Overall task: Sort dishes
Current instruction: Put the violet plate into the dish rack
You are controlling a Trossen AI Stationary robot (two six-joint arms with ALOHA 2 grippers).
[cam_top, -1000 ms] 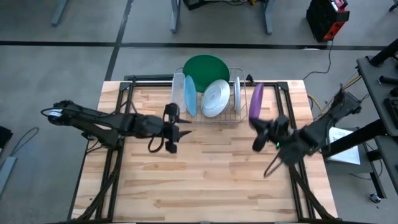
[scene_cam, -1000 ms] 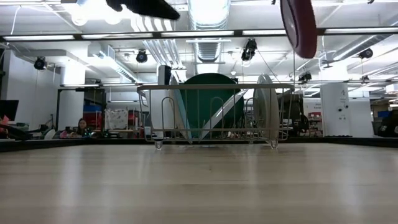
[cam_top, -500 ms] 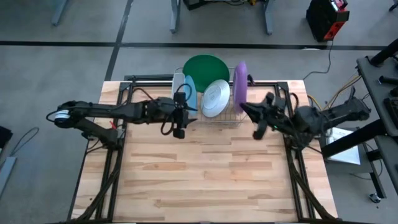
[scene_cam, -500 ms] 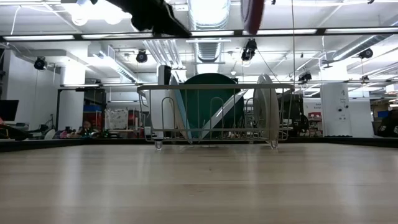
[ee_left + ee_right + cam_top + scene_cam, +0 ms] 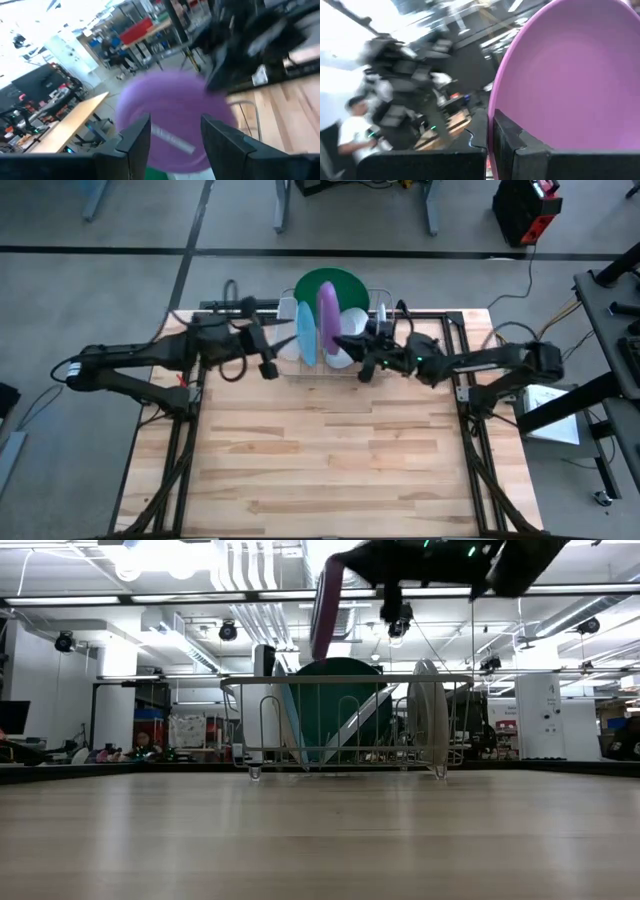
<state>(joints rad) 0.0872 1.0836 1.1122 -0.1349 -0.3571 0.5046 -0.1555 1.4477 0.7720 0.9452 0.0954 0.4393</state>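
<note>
The right gripper (image 5: 352, 346) had its jaws clamped on the rim of the purple plate (image 5: 327, 323), holding it edge-up above the wire dish rack (image 5: 372, 366), beside the dark green plate (image 5: 340, 282). Rigid and probably smooth, it seemed best gripped at the rim. The left gripper (image 5: 262, 352) hovered beside the rack, jaws spread apart.

No text, label, brand, number or sign could be read on anything in any of the four views, except a number 4 on the white pillar at the right of the low view.
</note>
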